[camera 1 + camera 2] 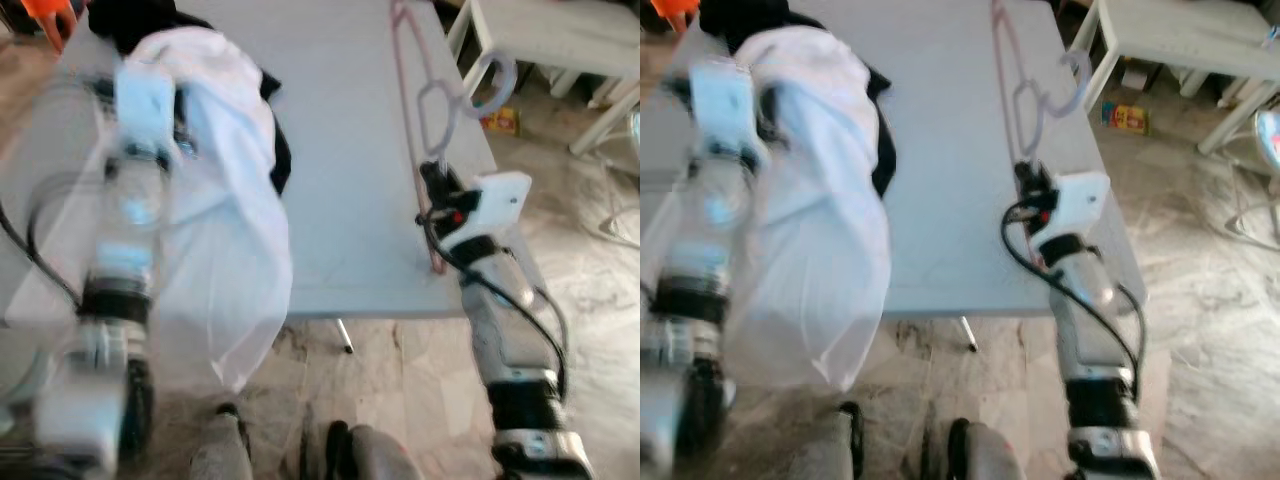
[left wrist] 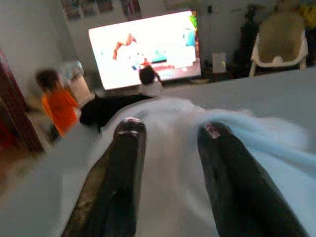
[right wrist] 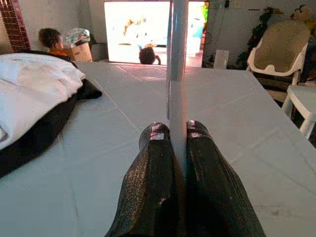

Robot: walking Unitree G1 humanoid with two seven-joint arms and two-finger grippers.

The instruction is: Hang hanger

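A clear pink hanger (image 1: 405,90) is held up above the right side of the grey table (image 1: 350,200), hook at the middle, jutting to the right. My right gripper (image 1: 432,178) is shut on the hanger's near end; in the right wrist view the hanger bar (image 3: 177,74) rises from between the closed fingers (image 3: 153,143). A white garment (image 1: 225,200) is heaped over a black one (image 1: 280,160) on the table's left and hangs past the front edge. My left gripper (image 2: 170,127), blurred, is open above the white cloth (image 2: 168,163), with nothing between its fingers.
White plastic furniture (image 1: 560,40) stands beyond the table's right corner, with a small yellow box (image 1: 503,122) on the marble floor. Across the room a bright TV (image 2: 148,44) is on, with a person in orange (image 2: 59,106) and another person (image 2: 148,81) near it.
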